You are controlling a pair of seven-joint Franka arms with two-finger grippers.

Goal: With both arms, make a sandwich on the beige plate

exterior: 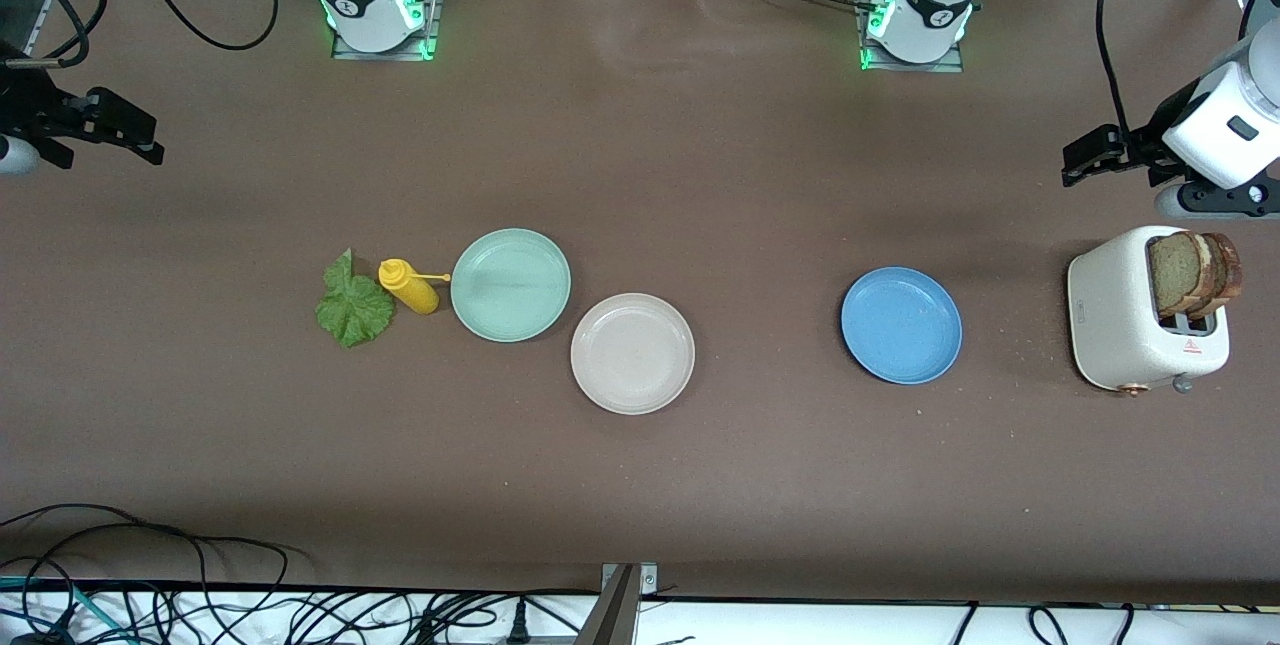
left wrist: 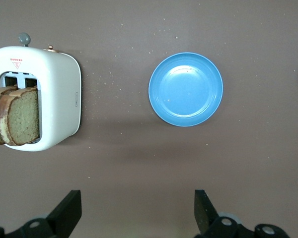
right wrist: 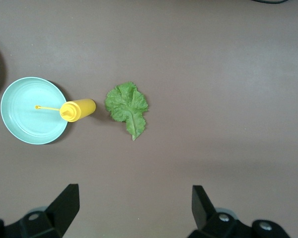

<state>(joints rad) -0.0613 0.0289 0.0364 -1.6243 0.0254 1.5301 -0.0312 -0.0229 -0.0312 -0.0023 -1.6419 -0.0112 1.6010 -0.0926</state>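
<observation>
Plate, beige (exterior: pixel 632 353): bare, mid-table, near the green plate (exterior: pixel 510 284) at its 10 o'clock.
Lettuce (exterior: pixel 352 306): flat on the table, by the yellow bottle (exterior: pixel 408 286) at the right arm's end.
Bread (exterior: pixel 1192 273): two slices upright in the toaster (exterior: pixel 1140 325); blue plate (exterior: pixel 901 325) at its 9 o'clock.
Left gripper (exterior: pixel 1085 157): released, holding nothing, over the table above the toaster's 12 o'clock.
Right gripper (exterior: pixel 140 140): released, holding nothing, waiting over its table end.
</observation>
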